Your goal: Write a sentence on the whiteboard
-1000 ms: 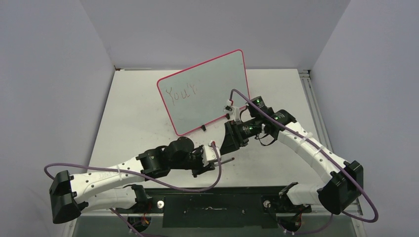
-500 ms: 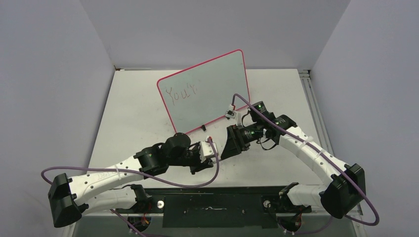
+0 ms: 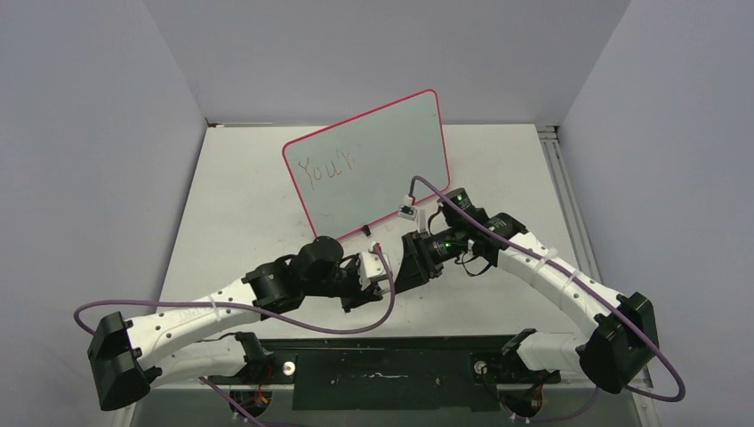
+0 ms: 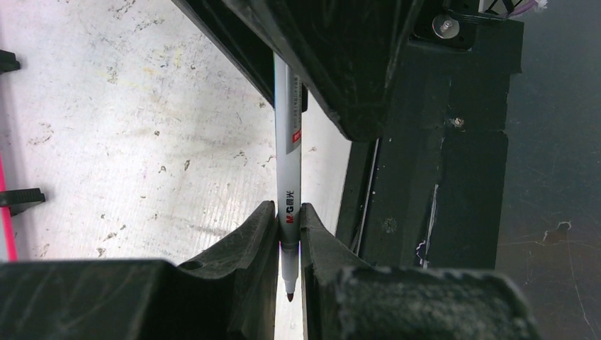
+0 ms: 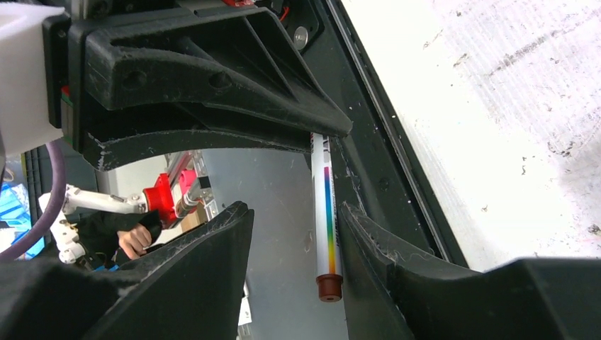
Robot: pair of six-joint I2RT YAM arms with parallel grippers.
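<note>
Left gripper point(image 4: 288, 214) jaws clamped on marker point(image 4: 288, 145); right gripper point(image 5: 294, 216) jaws apart around marker's back end, over desk point(image 3: 231, 205), near of whiteboard point(image 3: 382, 151).

Robot lab: grey partition walls point(image 3: 89, 133) (enclosed table point(image 3: 240, 196)).

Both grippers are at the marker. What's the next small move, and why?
Probably shut the right gripper on the marker: its jaws stand open around the barrel, while the left gripper is clamped near the tip. The sentence on the whiteboard reads only a few letters.
</note>
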